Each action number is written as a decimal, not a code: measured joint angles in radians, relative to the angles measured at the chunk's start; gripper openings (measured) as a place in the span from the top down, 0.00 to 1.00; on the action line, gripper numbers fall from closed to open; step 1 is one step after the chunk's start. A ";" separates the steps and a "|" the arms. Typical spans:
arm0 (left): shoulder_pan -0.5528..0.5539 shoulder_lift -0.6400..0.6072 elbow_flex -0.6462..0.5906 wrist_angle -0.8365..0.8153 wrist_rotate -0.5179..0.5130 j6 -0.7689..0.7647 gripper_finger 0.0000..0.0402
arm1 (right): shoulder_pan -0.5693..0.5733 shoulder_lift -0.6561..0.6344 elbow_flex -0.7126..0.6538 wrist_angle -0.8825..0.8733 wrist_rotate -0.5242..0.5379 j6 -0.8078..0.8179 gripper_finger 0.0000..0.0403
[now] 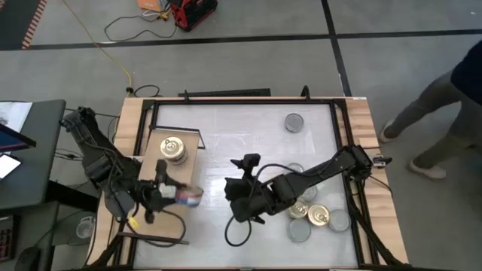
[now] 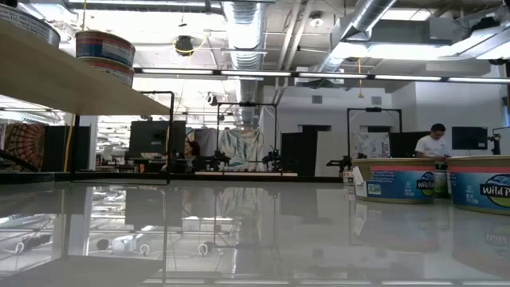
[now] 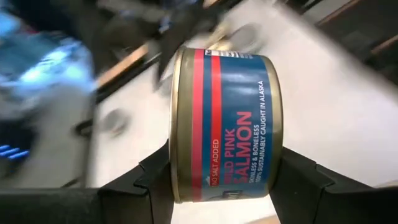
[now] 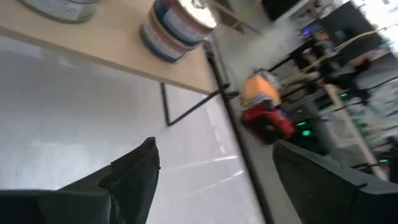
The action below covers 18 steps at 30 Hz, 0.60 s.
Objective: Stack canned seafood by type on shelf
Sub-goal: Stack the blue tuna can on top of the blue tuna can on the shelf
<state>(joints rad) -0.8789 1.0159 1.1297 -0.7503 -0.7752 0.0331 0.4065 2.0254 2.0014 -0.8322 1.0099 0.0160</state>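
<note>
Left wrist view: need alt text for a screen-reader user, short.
The left gripper holds a pink salmon tin on its side between its two dark fingers, the blue and red label facing the camera. Behind it lies the white tabletop, blurred.

A robotics lab in an open industrial hall: bare ducts and pipes [image 2: 255, 32] run under the ceiling, with strip lights beside them. Beyond the white tabletop [image 2: 255, 231] stand more black-framed rigs [image 2: 247, 135] and monitors, a person [image 2: 434, 142] seated among them. Grey floor below the tabletop carries loose cables [image 1: 124, 34] and a red toolbox [image 1: 192, 11]
</note>
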 joint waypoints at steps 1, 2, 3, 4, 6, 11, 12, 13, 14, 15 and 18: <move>-0.005 -0.006 0.000 0.023 0.026 0.004 0.50 | -0.006 0.000 0.000 0.015 -0.032 -0.001 0.16; -0.012 -0.015 0.000 0.038 0.032 0.010 0.50 | -0.012 0.000 0.000 0.041 -0.067 -0.005 0.16; -0.019 -0.022 0.000 0.040 0.022 0.017 0.50 | -0.016 0.000 0.000 0.072 -0.104 -0.013 0.17; -0.025 -0.029 0.000 0.035 -0.002 0.023 0.49 | -0.020 0.000 0.000 0.105 -0.139 -0.027 0.17; -0.035 -0.037 0.000 0.012 -0.071 0.033 0.49 | -0.021 0.000 0.000 0.173 -0.183 -0.061 0.17; -0.056 -0.082 0.000 -0.017 -0.173 0.069 0.49 | -0.024 -0.002 -0.023 0.343 -0.194 -0.212 0.18; -0.061 -0.096 0.000 -0.017 -0.182 0.074 0.49 | -0.031 -0.003 -0.037 0.387 -0.201 -0.249 0.18; -0.066 -0.109 0.000 -0.017 -0.193 0.080 0.49 | -0.041 -0.003 -0.048 0.424 -0.213 -0.280 0.18; -0.071 -0.122 0.000 -0.017 -0.203 0.084 0.49 | -0.053 -0.002 -0.057 0.453 -0.229 -0.308 0.18; -0.075 -0.135 0.000 -0.018 -0.219 0.084 0.49 | -0.065 -0.002 -0.068 0.485 -0.257 -0.326 0.18; -0.079 -0.164 0.000 -0.025 -0.241 0.084 0.49 | -0.114 -0.002 -0.107 0.604 -0.359 -0.340 0.18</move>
<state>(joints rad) -0.9577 0.8514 1.1297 -0.7749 -1.0162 0.1175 0.2926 2.0235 1.8946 -0.2280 0.6513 -0.3241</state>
